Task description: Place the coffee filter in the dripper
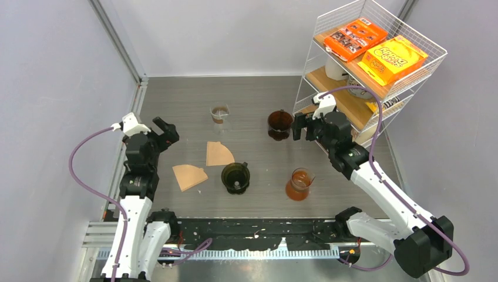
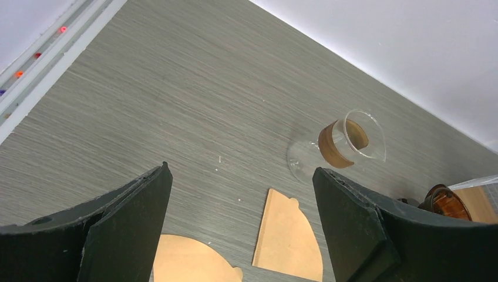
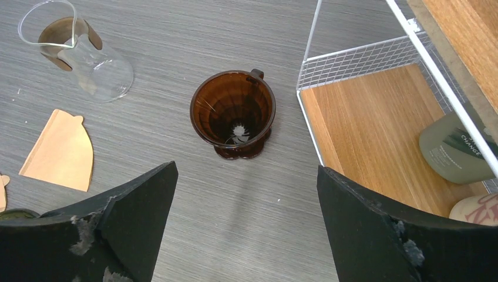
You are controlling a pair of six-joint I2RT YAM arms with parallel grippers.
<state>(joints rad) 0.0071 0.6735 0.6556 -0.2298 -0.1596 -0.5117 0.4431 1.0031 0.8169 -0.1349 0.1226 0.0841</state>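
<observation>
Nearest: tan coffee filter (image 1: 189, 176) flat on the counter (image 1: 176, 100), just left of the dark dripper (image 1: 235, 177); second filter (image 1: 218, 154) just behind it. Both are folded fans (thin, so we expect an edge pick). They lie right of and nearer than the left tool (image 1: 166, 130), jaws wide, empty; we'd use it. Farther: right tool (image 1: 303, 128), also wide, empty, by the brown dripper (image 1: 279, 124).

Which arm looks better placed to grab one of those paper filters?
Probably the left. Its open left gripper hangs close to the coffee filters, both on its side of the table. The right gripper, also open, is over by the brown dripper near the wire shelf.
</observation>
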